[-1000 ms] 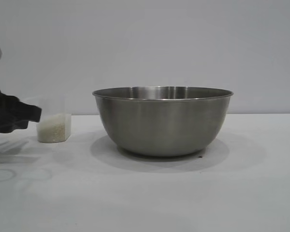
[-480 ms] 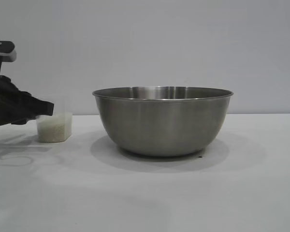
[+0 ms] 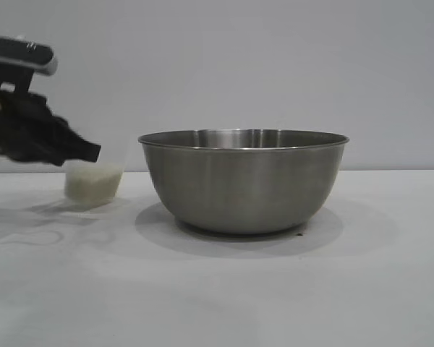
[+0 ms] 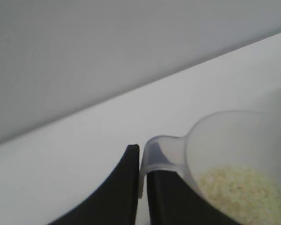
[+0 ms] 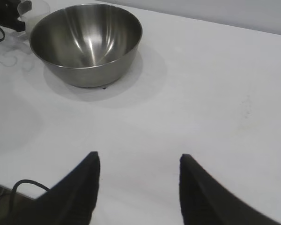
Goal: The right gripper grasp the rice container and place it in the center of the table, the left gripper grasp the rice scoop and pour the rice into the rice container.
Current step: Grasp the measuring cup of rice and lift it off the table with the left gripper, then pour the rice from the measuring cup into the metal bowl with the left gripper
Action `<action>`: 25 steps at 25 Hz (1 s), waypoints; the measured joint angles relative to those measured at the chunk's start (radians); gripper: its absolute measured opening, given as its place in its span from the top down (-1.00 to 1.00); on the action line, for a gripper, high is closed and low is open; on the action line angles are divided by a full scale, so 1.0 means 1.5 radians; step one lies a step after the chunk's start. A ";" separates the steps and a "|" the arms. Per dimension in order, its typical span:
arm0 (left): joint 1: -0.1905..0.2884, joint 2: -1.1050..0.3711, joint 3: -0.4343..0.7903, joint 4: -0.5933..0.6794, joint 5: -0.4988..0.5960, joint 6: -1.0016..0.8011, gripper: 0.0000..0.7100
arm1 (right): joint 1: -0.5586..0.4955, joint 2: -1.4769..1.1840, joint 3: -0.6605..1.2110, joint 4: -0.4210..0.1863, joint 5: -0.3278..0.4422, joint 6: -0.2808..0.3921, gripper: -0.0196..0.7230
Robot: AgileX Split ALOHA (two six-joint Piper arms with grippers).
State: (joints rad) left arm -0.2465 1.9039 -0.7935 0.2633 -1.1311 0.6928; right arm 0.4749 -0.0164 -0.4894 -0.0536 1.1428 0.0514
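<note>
At the left, the black two-fingered left tool pinches the loop handle of the small clear plastic rice scoop, which hangs tilted just above the plain white desk, white rice inside. The large round steel rice container sits mid-desk, so the pouring step is in hand; next comes carrying the scoop over the rim and tipping. The black right tool hovers spread, well apart.
</note>
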 joint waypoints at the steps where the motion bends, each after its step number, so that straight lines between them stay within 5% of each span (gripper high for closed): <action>1: -0.003 -0.006 -0.007 0.028 -0.001 0.041 1.00 | 0.000 0.000 0.000 0.000 0.000 0.000 0.02; 5: -0.043 -0.010 -0.035 0.068 0.009 0.220 1.00 | 0.000 0.000 0.000 0.000 0.000 0.000 0.02; 13: -0.119 -0.010 -0.080 0.200 0.155 0.493 1.00 | 0.000 0.000 0.000 0.000 0.000 0.000 0.02; 25: -0.146 -0.010 -0.133 0.288 0.247 0.724 1.00 | 0.000 0.000 0.000 0.000 0.000 0.000 0.02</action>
State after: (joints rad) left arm -0.4662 1.8894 -0.9924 0.6955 -0.7610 1.7788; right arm 0.4749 -0.0164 -0.4894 -0.0536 1.1428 0.0514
